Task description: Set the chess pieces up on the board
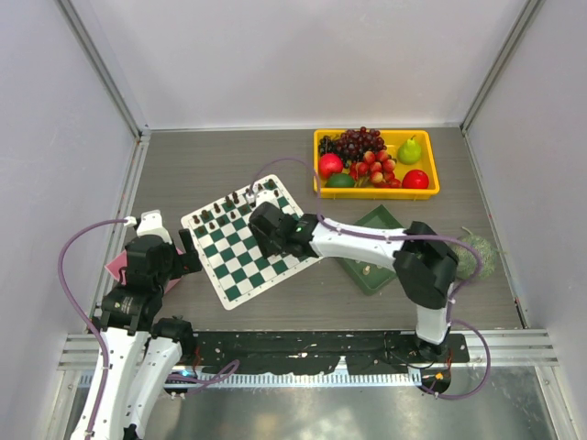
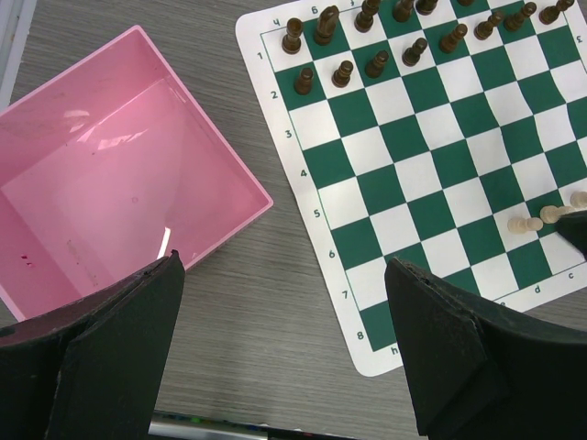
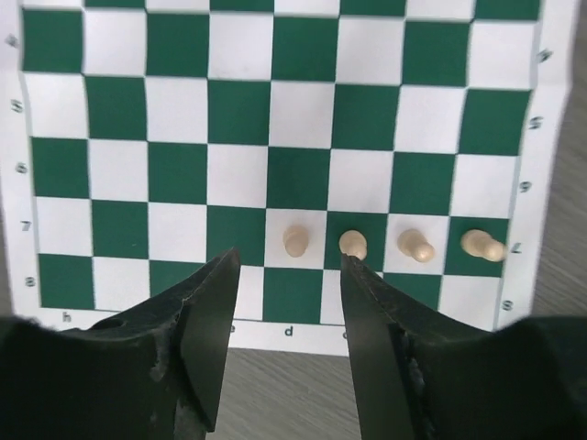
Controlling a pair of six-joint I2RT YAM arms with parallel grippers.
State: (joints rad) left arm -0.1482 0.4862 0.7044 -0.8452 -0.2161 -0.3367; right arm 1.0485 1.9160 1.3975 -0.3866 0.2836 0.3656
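The grey table carries the checkered board, lying skewed just left of the middle. A yellow bin of fruit sits at the back right, and a plain green tray lies just off the board's right corner, partly under the right arm. That arm reaches leftward across the tray and out over the board. The left arm is bent beside the board's left edge, above a pink box that sits close to the board without touching it.

The right gripper hangs over the near rows of the board with its jaws parted about one square's width and nothing between them. The left gripper is spread much wider, also holding nothing, over bare table between the pink box and the board's border.

Dark pieces stand upright in rows 1 and 2 along the far side. Of the cream pieces, four pawns are lined up in row 7, one to a square, from the d file out to the board's edge. The one on d shows right between the right claw's fingertips, and the next stands at the tip of the right-hand finger. Whether that finger touches it, I cannot tell.
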